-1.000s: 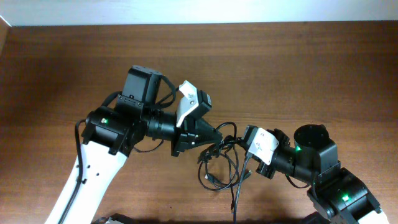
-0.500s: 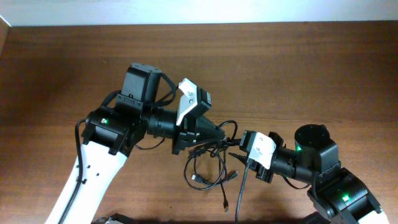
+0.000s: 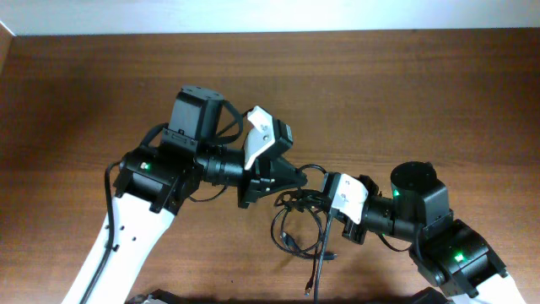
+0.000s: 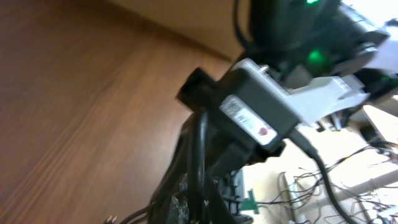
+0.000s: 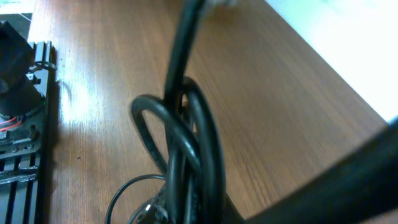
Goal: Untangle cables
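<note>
Black cables [image 3: 297, 221] looped between left end effector [image 3: 294, 180] and right end effector [image 3: 324, 203], clamped or not, cannot tell

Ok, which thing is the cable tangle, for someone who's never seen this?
On the brown table, find where the left hand and right hand face each other. The cables are the thin black loops trailing below them, about as thin as some of the arm cords.
</note>
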